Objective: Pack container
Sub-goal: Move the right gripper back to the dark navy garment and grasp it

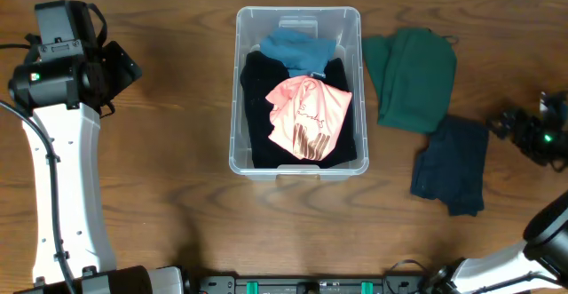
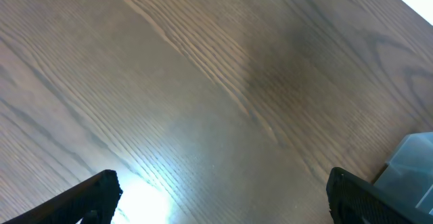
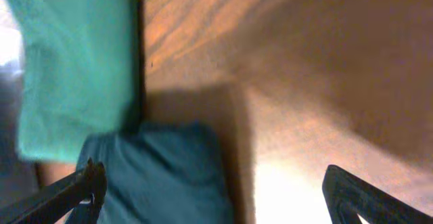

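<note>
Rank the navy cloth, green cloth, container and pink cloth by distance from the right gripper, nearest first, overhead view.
From the right gripper:
1. navy cloth, on the table just beside it.
2. green cloth, on the table, between navy cloth and bin.
3. container, mid-table.
4. pink cloth, inside the container, on top.

Clothes [image 1: 303,107] in container [image 1: 236,90], garment [image 1: 410,76] to its right — second garment [image 1: 453,165] before it

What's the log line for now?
bin: clothes inside | green cloth, navy cloth: on table | left gripper: open | right gripper: open
</note>
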